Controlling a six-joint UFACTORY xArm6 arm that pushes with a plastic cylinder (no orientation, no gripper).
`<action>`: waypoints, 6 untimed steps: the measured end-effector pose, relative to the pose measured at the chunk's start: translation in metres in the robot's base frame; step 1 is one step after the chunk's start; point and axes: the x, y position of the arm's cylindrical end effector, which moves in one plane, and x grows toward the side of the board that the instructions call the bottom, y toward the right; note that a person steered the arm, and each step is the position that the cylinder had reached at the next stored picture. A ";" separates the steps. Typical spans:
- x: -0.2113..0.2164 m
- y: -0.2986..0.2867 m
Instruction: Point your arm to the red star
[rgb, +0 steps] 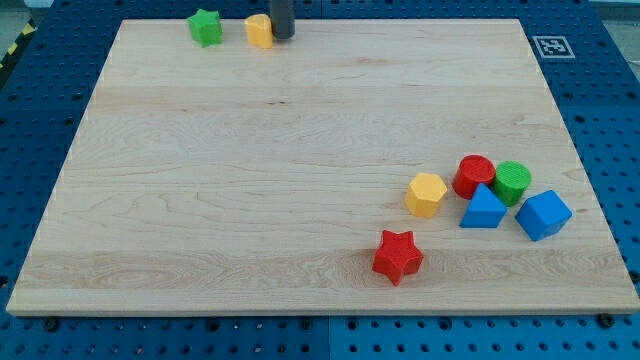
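The red star (398, 256) lies low on the tabletop (250, 180), alone, just below the yellow hexagon (427, 193). It looks light, rigid and easily slid, so nudging a flat flank suits. No gripper exists; the tip (283, 36) rests beside the yellow block (259, 30), far off.

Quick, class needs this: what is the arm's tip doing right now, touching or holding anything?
My tip: no gripper, holds nothing; at the view's top, right beside the yellow block, contact unclear, far from the red star.
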 end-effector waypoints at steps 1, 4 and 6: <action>0.000 -0.025; 0.075 0.026; 0.208 0.085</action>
